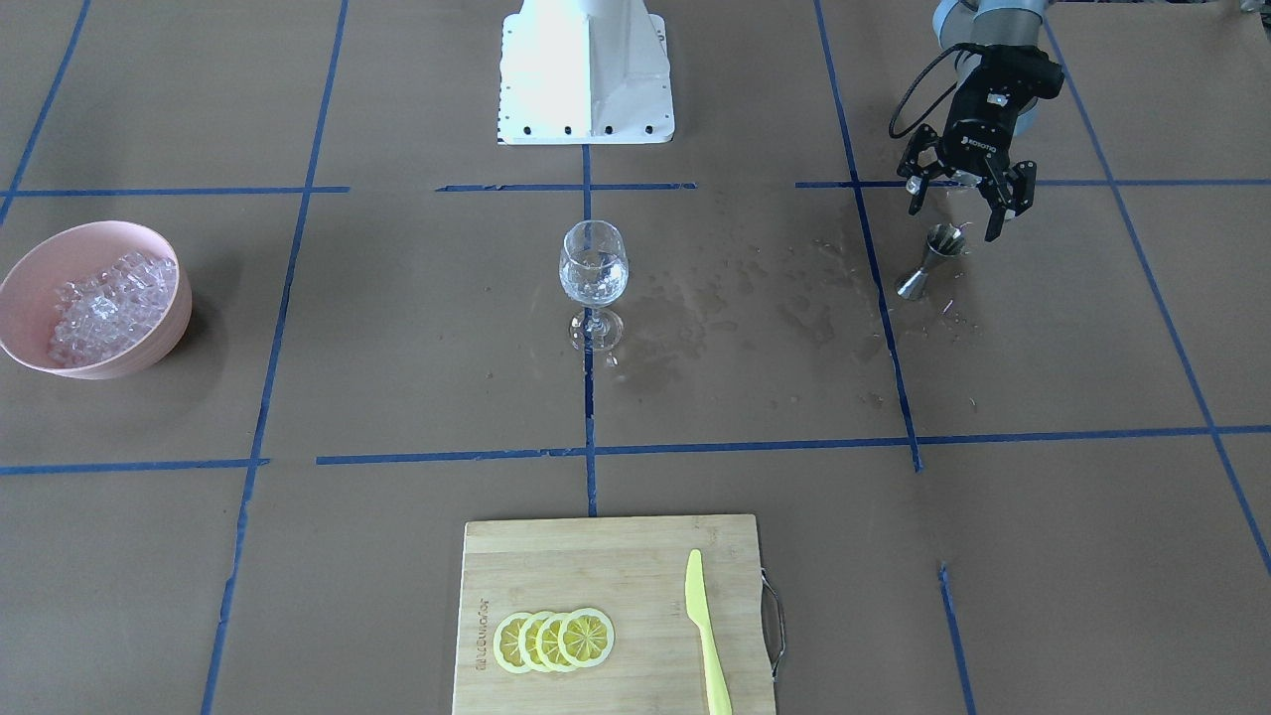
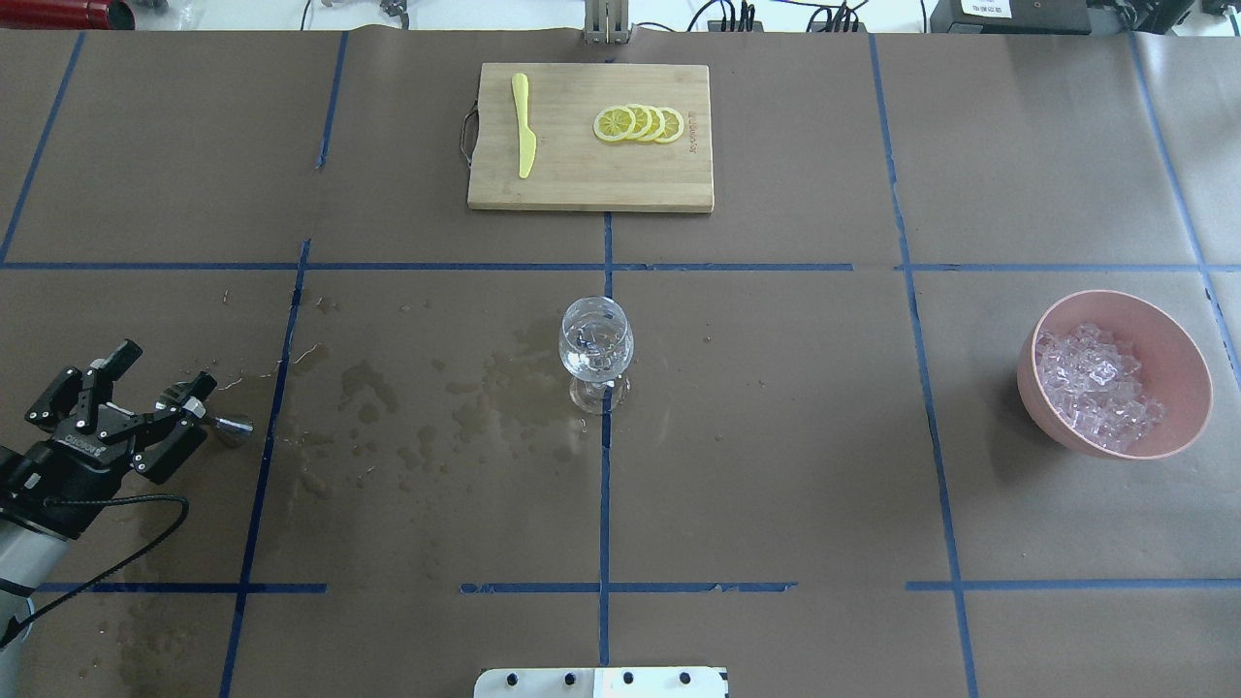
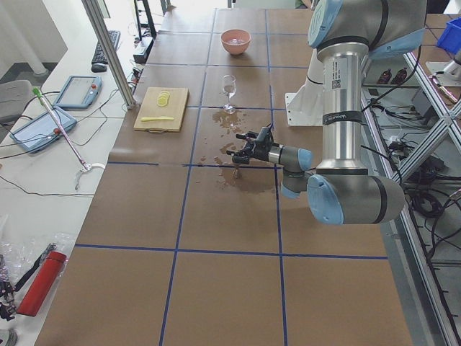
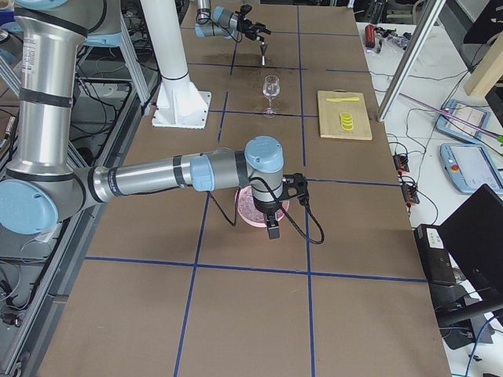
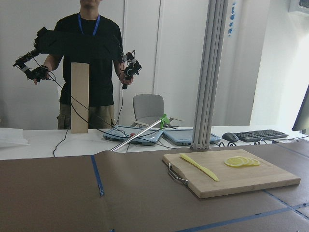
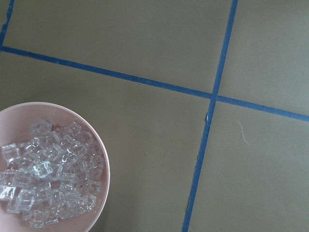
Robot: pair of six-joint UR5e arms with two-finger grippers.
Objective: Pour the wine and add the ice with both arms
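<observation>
A stemmed wine glass point(image 1: 594, 266) point(image 2: 595, 349) stands at the table's centre with a little clear wine point(image 1: 593, 282) in its bowl. My left gripper point(image 1: 953, 220) point(image 2: 163, 368) hangs open just above a small steel jigger point(image 1: 928, 260) point(image 2: 215, 421), which stands on the table, and it holds nothing. The ice point(image 1: 104, 303) point(image 2: 1100, 388) point(image 6: 46, 179) is heaped in a pink bowl point(image 1: 169, 328) point(image 2: 1178, 349). My right gripper point(image 4: 273, 228) hovers over that bowl; it shows only in the exterior right view, and it is open.
Wet patches point(image 2: 427, 427) darken the brown paper between the jigger and the glass. A bamboo cutting board point(image 1: 556, 556) at the operators' edge carries lemon slices point(image 1: 554, 641) and a yellow knife point(image 1: 707, 636). The white robot base point(image 1: 586, 74) stands behind the glass. A person stands beyond the table.
</observation>
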